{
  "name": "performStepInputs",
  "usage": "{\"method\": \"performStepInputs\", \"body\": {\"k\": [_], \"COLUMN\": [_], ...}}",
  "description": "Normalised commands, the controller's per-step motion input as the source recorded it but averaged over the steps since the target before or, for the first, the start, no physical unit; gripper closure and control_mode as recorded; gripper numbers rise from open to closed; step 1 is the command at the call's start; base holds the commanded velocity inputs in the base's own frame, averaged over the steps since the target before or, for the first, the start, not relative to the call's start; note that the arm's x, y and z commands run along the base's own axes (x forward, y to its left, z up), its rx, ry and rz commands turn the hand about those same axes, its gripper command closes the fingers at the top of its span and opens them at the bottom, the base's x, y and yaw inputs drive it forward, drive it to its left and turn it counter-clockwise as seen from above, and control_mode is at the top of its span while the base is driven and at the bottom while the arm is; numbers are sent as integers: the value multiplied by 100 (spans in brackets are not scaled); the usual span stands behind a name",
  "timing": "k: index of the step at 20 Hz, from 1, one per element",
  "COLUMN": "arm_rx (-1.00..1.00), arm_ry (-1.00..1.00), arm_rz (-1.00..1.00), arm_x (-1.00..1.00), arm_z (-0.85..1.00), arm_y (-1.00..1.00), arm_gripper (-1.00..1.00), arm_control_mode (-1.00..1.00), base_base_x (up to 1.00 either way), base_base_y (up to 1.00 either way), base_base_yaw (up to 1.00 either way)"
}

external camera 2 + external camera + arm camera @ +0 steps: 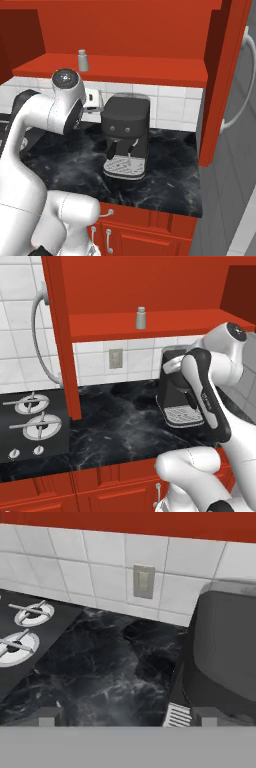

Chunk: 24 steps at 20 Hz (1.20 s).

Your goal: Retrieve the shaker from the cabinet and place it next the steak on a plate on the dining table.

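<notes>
Shaker (141, 318) stands upright on the red cabinet (150, 323) shelf, above the coffee machine (127, 135). Pincer (127, 714) hangs wide and empty over the black table (110, 672), well below.

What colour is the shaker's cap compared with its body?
The shaker has a grey body and lighter silver-white cap; the left base view shows it best.

Coffee machine (126, 135) beside stove (31, 423)

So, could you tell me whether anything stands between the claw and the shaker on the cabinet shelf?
Partly. The shaker stands alone on the open shelf, but the open claw is low beside the coffee machine, beneath the shelf's front edge.
</notes>
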Motion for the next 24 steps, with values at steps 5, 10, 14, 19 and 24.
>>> {"method": "performStepInputs", "body": {"k": [5,10,14,19,24], "arm_rx": [1,8,8,1,0], "arm_ry": [-21,-2,0,0,-1], "arm_rz": [11,2,0,0,0], "arm_x": [-18,0,0,7,8], "arm_z": [30,38,46,45,36], "arm_y": [2,14,9,5,24], "arm_gripper": [-100,-100,-100,-100,-100], "arm_control_mode": [-100,-100,-100,-100,-100], "base_base_x": [0,0,0,0,0], "base_base_y": [0,0,0,0,0], "base_base_yaw": [0,0,0,0,0]}}
